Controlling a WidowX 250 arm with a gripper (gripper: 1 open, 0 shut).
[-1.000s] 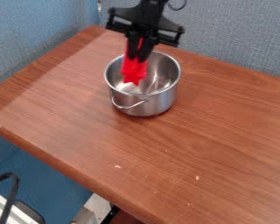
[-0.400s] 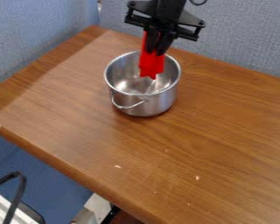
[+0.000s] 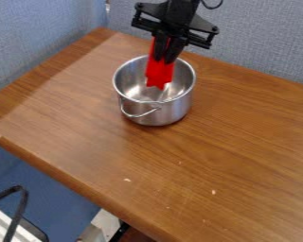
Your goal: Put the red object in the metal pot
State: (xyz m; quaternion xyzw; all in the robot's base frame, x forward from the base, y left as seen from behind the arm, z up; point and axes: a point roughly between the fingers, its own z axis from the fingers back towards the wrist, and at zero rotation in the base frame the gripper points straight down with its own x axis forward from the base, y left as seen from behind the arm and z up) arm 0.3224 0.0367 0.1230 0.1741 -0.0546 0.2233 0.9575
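The metal pot (image 3: 154,93) is a small shiny steel pot that stands on the wooden table, its wire handle hanging toward the front. My black gripper (image 3: 167,47) hangs right above the pot, shut on the top end of the red object (image 3: 159,70). This long bright red block hangs upright, and its lower end reaches down inside the pot's rim. I cannot tell whether that end touches the pot's bottom.
The brown wooden table (image 3: 204,151) stretches to the front and right of the pot. A blue wall (image 3: 46,28) rises at the back left. Beyond the table's front left edge a dark curved bar arches over a white object.
The gripper has shifted a little to the right and up with the red object in it, then stayed nearly still. The pot has not moved.
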